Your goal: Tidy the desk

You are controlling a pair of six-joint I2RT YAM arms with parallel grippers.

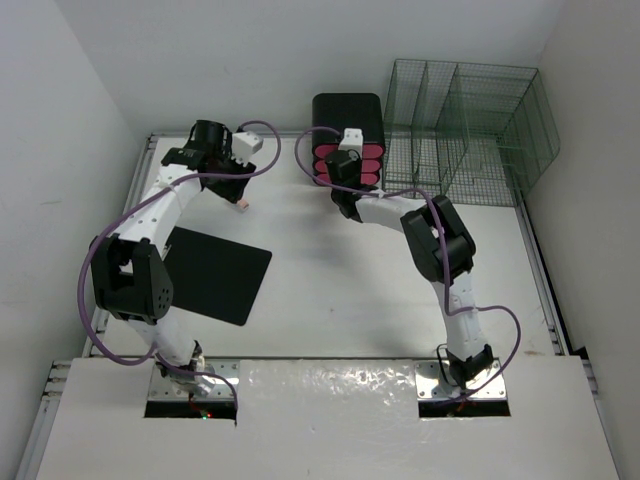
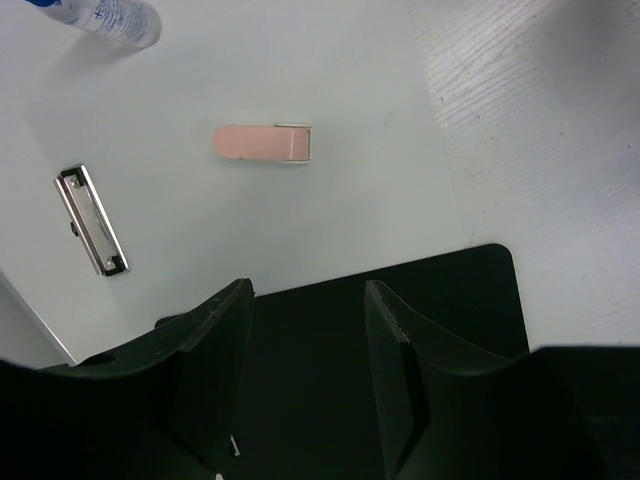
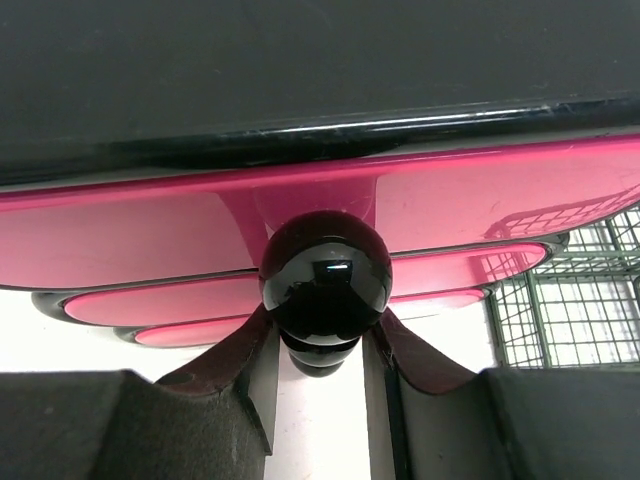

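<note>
The white desk (image 1: 340, 300) holds a black clipboard (image 1: 215, 270) at the left. My left gripper (image 1: 238, 190) is open and empty at the far left; in the left wrist view it (image 2: 305, 350) hangs over the clipboard's edge (image 2: 440, 300). Beyond it lie a small pink block (image 2: 262, 143), a metal clip (image 2: 90, 220) and a white bottle (image 2: 110, 15). My right gripper (image 1: 345, 185) is at the black-and-pink drawer unit (image 1: 347, 135). In the right wrist view its fingers (image 3: 262, 370) close on the black knob (image 3: 325, 275) of the top pink drawer (image 3: 150, 230).
A green wire-mesh organizer (image 1: 465, 125) stands at the back right beside the drawer unit, and shows in the right wrist view (image 3: 570, 300). Metal rails (image 1: 540, 270) run along the desk edges. White walls close in on left, back and right.
</note>
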